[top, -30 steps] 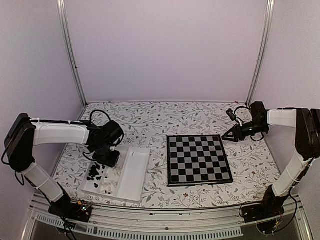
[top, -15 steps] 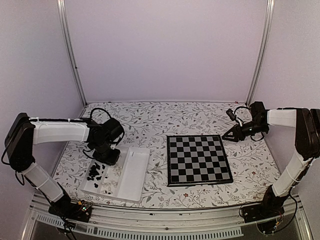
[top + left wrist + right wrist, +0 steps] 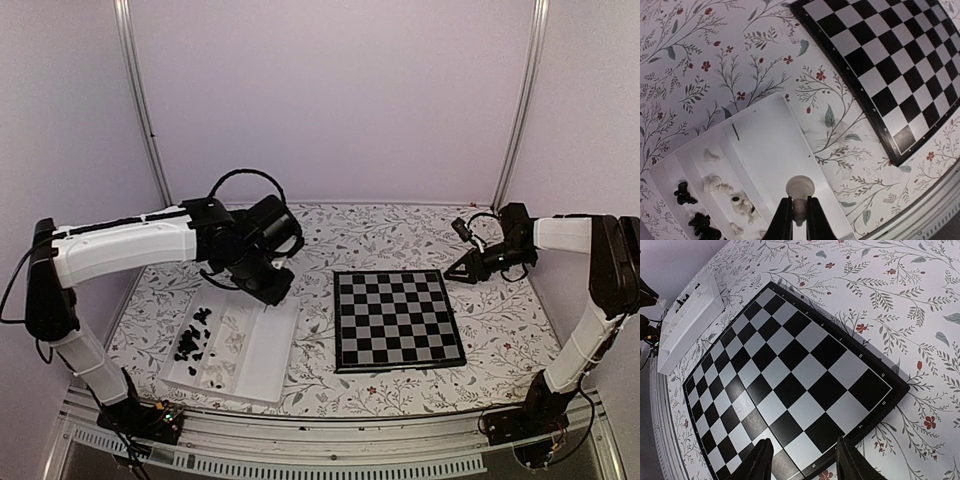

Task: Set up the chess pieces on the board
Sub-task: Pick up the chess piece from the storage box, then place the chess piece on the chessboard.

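My left gripper [image 3: 800, 216] is shut on a cream-white chess piece [image 3: 800, 191], held in the air over the right part of the white tray [image 3: 765, 145]. From above, this gripper [image 3: 276, 291] hangs at the tray's far right corner, left of the board [image 3: 398, 318]. The board [image 3: 880, 55] shows no pieces on its black and silver checks. Black pieces [image 3: 192, 340] and white pieces [image 3: 226, 346] lie in the tray's left compartments. My right gripper [image 3: 463, 270] stands open just above the board's far right corner [image 3: 790, 370], with nothing between its fingers [image 3: 760, 460].
The tray [image 3: 268, 340] lies at the near left on the floral tablecloth, its right compartment bare. A strip of cloth separates tray and board. Metal posts and white walls close in the back and sides.
The left arm has lifted out of the tray's piece compartments and swung right and back, carrying a white piece in its shut jaws. The right arm has held still.
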Motion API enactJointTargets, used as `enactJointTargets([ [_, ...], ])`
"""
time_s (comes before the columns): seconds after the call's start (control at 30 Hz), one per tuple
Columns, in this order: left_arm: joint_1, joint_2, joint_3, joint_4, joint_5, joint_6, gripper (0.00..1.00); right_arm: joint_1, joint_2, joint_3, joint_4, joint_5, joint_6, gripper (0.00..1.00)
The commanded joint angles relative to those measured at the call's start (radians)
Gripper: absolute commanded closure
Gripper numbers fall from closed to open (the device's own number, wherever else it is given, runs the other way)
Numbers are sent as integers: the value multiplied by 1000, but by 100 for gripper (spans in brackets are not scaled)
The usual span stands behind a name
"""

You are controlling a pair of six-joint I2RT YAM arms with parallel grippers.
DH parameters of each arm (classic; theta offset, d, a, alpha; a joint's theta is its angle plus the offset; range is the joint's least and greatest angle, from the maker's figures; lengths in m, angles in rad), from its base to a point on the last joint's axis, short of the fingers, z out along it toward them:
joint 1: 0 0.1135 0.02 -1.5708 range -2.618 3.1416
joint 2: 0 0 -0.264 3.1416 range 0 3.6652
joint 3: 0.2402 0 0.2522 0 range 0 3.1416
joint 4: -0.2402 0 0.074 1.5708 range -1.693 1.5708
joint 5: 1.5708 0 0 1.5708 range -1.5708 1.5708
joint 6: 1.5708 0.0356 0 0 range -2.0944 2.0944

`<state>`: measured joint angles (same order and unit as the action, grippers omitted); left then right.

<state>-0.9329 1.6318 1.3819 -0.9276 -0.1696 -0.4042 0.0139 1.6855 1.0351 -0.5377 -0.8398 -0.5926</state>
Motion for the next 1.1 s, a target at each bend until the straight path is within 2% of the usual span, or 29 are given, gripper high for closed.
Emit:
enactJointTargets([
  [0.0,-96,139,128,7,14,84,94,5,9,29,-13,54,-16,55],
  [0.3,-267,436,428,47,107,221,96,5,18,32,-13,180,-36,54],
  [0.53,-311,597,610,24,119,268,96,4,28,39,-10,216,-29,54],
  [0.83,-323,681,692,29,143,279,96,5,31,42,-16,220,-35,53],
  [1.07,-324,696,692,-20,94,283,96,4,43,47,-25,217,-37,53],
])
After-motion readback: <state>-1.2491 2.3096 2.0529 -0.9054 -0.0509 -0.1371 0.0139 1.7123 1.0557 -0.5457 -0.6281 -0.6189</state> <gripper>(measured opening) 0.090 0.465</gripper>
